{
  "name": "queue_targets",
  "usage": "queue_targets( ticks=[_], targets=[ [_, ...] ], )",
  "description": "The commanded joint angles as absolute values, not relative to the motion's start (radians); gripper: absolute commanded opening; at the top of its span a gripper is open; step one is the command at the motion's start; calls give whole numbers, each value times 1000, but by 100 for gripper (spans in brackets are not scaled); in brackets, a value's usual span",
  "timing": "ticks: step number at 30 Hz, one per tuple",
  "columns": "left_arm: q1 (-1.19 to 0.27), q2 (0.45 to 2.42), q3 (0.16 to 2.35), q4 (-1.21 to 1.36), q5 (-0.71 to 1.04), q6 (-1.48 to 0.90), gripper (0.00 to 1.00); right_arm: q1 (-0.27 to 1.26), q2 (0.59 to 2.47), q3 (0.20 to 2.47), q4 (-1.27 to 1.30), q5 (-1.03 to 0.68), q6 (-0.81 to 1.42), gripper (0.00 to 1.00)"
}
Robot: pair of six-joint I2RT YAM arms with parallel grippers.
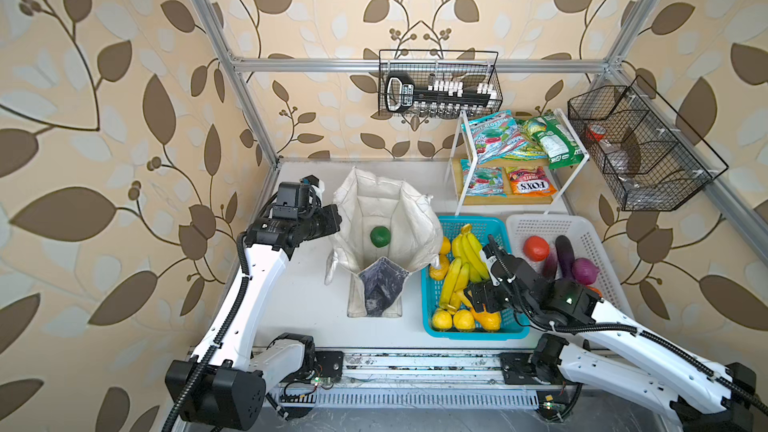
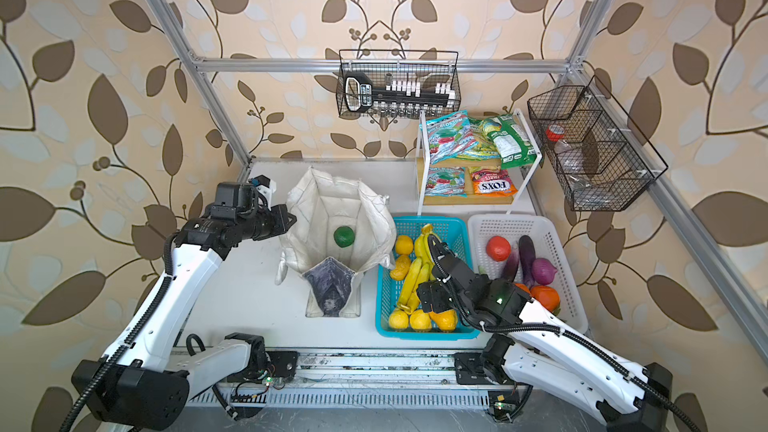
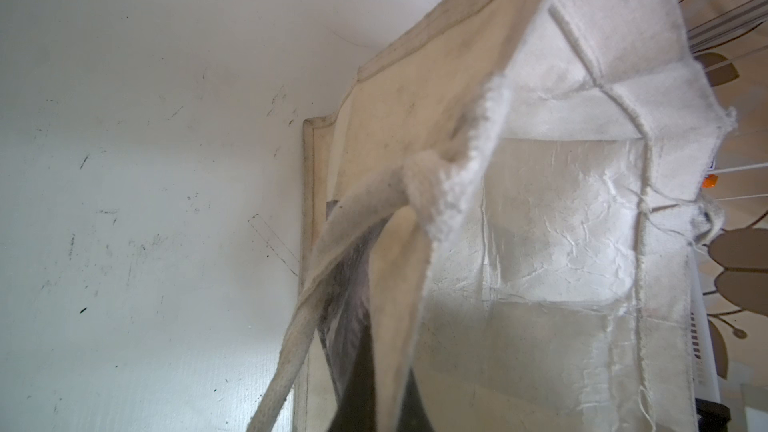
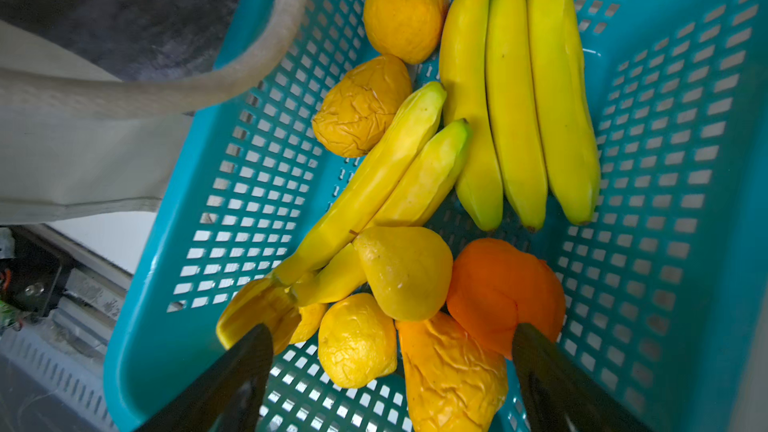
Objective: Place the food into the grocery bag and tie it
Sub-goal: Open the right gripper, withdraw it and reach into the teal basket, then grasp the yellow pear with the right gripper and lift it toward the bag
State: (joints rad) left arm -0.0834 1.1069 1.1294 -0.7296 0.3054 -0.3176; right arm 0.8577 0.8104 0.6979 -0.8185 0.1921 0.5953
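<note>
The off-white grocery bag (image 1: pixel 361 201) (image 2: pixel 324 201) stands open mid-table with a green round fruit (image 1: pixel 380 236) (image 2: pixel 344 236) on its bottom. My left gripper (image 1: pixel 332 222) is shut on the bag's left rim; the left wrist view shows canvas (image 3: pixel 561 222) pinched between the dark jaws. My right gripper (image 4: pixel 392 336) (image 1: pixel 478 297) hangs open in the turquoise basket (image 4: pixel 166 243), its fingers either side of a lemon (image 4: pixel 357 340) and a crumpled orange-yellow fruit (image 4: pixel 453 371). A yellow pear (image 4: pixel 405 272) and banana bunches (image 4: pixel 515 118) lie just beyond. Snack packets (image 1: pixel 498 137) sit on the shelf.
A white basket (image 1: pixel 540 222) with a tomato, aubergines and a red onion stands right of the turquoise one. The white shelf rack (image 1: pixel 461 168) also holds an orange FOX'S packet (image 1: pixel 530 180). Black wire baskets (image 1: pixel 440 83) (image 1: pixel 640 147) hang on the frame.
</note>
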Motion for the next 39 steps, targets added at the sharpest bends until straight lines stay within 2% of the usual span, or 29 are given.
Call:
queue_targets(
  ticks=[1,3,10,23,29,32,39],
  targets=[
    [-73,1082,1128,-697,320,-313,0,879,825,663,-808,259,661,87],
    [-72,1081,1126,-692,327,-312,0,880,834,651,-788,262,664,81],
    [-72,1081,1124,-693,331,-311,0,881,929,627,-677,215,636,66],
    [-72,1082,1123,-695,328,-309,0,880,1031,552,-569,170,631,65],
    [-73,1081,1121,-692,328,-309,0,870,1071,531,-526,173,621,72],
    [-73,1084,1121,-692,329,-310,0,870,1078,525,-500,182,622,72],
    [-73,1077,1120,-692,327,-309,0,867,1080,523,-491,223,614,61]
  ],
)
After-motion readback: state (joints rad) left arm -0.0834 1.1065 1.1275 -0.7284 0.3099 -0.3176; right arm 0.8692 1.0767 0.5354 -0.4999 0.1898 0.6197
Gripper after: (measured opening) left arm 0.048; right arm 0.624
